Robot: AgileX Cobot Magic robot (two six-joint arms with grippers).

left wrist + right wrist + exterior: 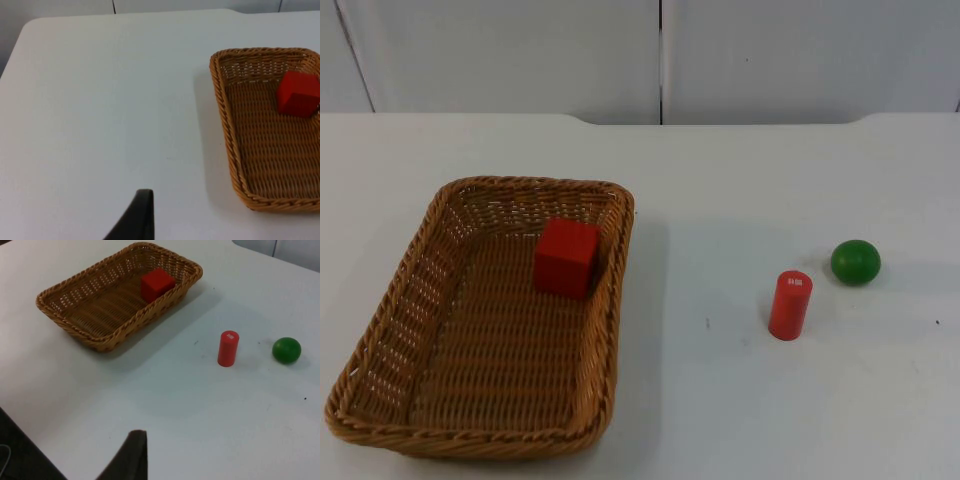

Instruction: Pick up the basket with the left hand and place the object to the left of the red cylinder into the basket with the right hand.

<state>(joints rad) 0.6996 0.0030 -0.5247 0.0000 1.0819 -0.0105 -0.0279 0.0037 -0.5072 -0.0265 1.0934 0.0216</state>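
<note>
From my seat the job looks done: the red cube (566, 257) sits in the basket (380, 330), at nine o'clock from the red cylinder (790, 305), basket resting on the surface (720, 400). I cannot tell either gripper's opening.

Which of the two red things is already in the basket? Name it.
The red cube, resting inside the wicker basket against its far right wall. The other red thing, the red cylinder, stands upright on the bare table beside the green ball.
</note>
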